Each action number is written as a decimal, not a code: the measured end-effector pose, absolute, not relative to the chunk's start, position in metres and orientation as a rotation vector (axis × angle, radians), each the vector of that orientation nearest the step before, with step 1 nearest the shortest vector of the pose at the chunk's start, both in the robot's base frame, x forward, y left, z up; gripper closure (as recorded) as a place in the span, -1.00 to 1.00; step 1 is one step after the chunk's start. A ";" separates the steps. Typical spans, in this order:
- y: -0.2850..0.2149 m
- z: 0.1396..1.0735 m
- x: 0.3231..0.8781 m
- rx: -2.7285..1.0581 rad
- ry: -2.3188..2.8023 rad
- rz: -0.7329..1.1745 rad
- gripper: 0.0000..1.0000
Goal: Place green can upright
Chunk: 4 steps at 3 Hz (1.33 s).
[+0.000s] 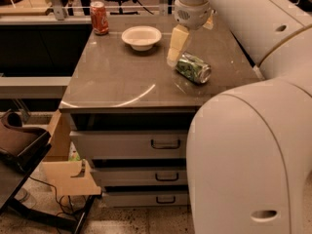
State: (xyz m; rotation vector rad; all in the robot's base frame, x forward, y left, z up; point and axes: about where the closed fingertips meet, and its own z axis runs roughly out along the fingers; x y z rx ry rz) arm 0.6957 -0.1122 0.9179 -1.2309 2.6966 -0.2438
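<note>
Overhead, comes in from the right as a thick white arm (253, 28), sloping up and leftward past the far right of the table top (122, 77). Shows a second bulky white segment that fills the near right of the view. Ends in a round wrist, and below it the gripper (176, 47), pale yellow, hanging low over the table. Sits just left of the green can (193, 68), by the can's far end; touching or just apart, cannot tell. The claw stands wide.

Green can on its side on the right half of the top, silver end turned toward the near right. Well back from the near edge, closer to the right edge.

Broad bare stretch of top left of the can and nearer than it, running out to the near and left edges. Less room on the right, where the arm crowds the table's side. Far left corner taken by the red can (99, 17), upright. White bowl (141, 36) between that can and the gripper, near the far edge and well apart from the green can.

By count: two cans, one green and one red; one bowl; three drawers (165, 144) stacked under the top, each with one dark handle; one arm, one gripper.
</note>
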 end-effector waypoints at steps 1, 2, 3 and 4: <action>-0.116 0.896 0.685 -1.199 2.771 -0.202 -1.00; -0.116 0.876 0.675 -1.134 2.841 -0.128 -1.00; -0.117 0.868 0.674 -1.032 2.876 -0.060 -1.00; -0.113 0.861 0.679 -0.939 2.886 0.018 -0.63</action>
